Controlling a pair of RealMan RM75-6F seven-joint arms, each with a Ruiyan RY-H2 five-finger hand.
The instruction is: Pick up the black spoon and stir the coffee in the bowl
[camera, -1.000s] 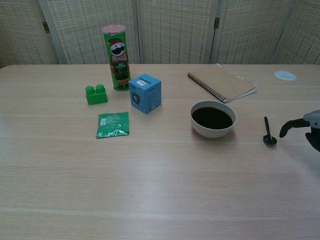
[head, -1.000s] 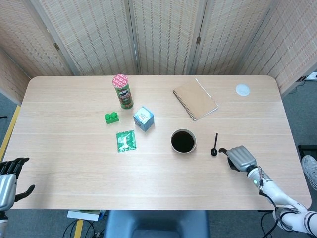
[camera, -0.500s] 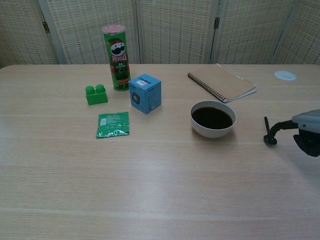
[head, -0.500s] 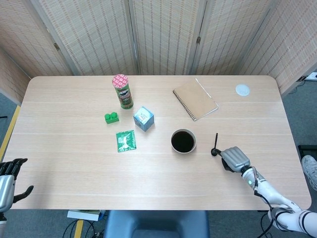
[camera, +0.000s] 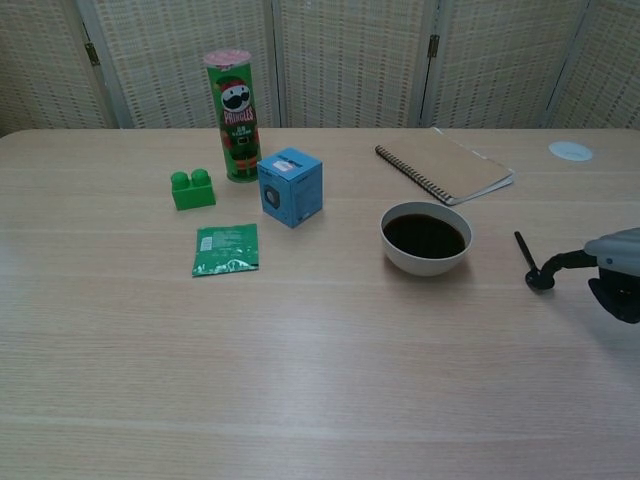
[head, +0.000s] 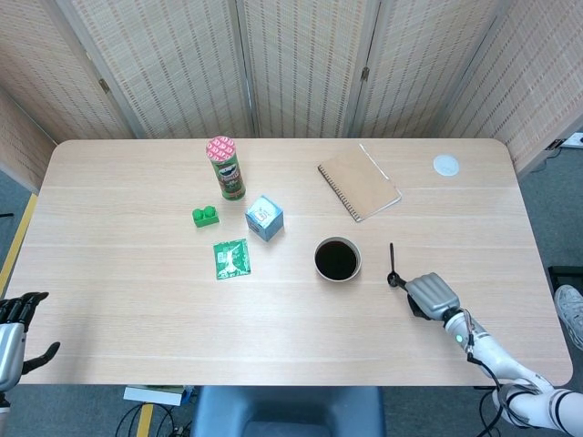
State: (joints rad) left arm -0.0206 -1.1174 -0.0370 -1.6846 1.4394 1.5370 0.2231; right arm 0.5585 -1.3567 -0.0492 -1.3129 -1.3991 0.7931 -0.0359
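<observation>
The black spoon (head: 393, 264) lies on the table just right of the white bowl (head: 359, 265), which is filled with dark coffee (head: 337, 259). In the chest view the spoon (camera: 527, 258) has its handle pointing away and to the left, beside the bowl (camera: 425, 263). My right hand (head: 430, 294) sits low on the table right of the spoon, and one dark finger (camera: 560, 263) reaches out to touch the spoon's bowl end. Its other fingers are curled under and mostly hidden. My left hand (head: 11, 330) hangs with fingers spread off the table's near left corner.
A Pringles can (head: 225, 167), green brick (head: 206, 215), blue box (head: 263, 218) and green sachet (head: 231, 259) stand left of the bowl. A spiral notebook (head: 359, 181) and a small white lid (head: 445, 164) lie at the back right.
My right hand slid left until a finger met the spoon's bowl end. The spoon's handle swung a little to the left. The left hand stayed about where it was.
</observation>
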